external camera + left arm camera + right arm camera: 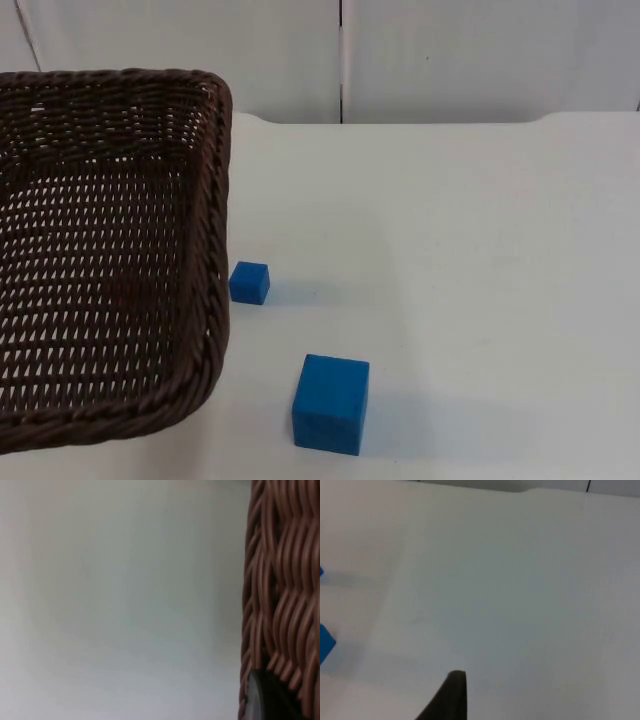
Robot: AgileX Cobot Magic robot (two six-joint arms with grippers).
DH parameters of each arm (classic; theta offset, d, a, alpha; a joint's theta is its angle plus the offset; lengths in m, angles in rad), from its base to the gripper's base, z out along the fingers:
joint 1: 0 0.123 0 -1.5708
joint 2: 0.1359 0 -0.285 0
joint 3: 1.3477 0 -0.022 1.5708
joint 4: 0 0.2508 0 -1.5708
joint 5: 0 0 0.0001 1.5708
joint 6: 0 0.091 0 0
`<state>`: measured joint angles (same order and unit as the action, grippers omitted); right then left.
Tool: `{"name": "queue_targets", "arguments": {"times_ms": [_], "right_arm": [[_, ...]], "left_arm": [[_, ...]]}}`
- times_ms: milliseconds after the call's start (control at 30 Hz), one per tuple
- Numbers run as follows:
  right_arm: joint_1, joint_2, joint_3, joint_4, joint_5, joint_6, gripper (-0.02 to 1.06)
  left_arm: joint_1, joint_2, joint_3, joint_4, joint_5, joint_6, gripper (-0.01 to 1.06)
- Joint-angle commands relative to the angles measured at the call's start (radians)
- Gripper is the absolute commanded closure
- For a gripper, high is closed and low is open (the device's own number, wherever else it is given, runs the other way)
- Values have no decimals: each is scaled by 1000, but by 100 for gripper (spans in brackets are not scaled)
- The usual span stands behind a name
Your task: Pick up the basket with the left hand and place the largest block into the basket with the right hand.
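Currently: brown wicker basket point(110, 250) raised at table's left, both blue blocks on the white table point(470, 250).
Nearest lies the large blue cube point(331, 404); beyond it the small blue cube point(249, 282), beside the basket wall. Left gripper point(265, 700) sits against the basket weave, finger opening indeterminate; right gripper point(451, 695) hovers over bare table, opening indeterminate.
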<state>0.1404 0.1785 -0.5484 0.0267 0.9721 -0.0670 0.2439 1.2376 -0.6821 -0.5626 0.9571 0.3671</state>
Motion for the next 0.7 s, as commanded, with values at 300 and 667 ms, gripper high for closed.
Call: {"name": "queue_targets", "arguments": {"times_ms": [300, 667], "right_arm": [[-4, 282, -126, 3, -145, -16, -1], [-4, 518, -172, 5, -163, -110, -1]], "left_arm": [[2, -11, 0, -19, 4, 2, 105], [2, -11, 0, -16, 12, 2, 105]]}}
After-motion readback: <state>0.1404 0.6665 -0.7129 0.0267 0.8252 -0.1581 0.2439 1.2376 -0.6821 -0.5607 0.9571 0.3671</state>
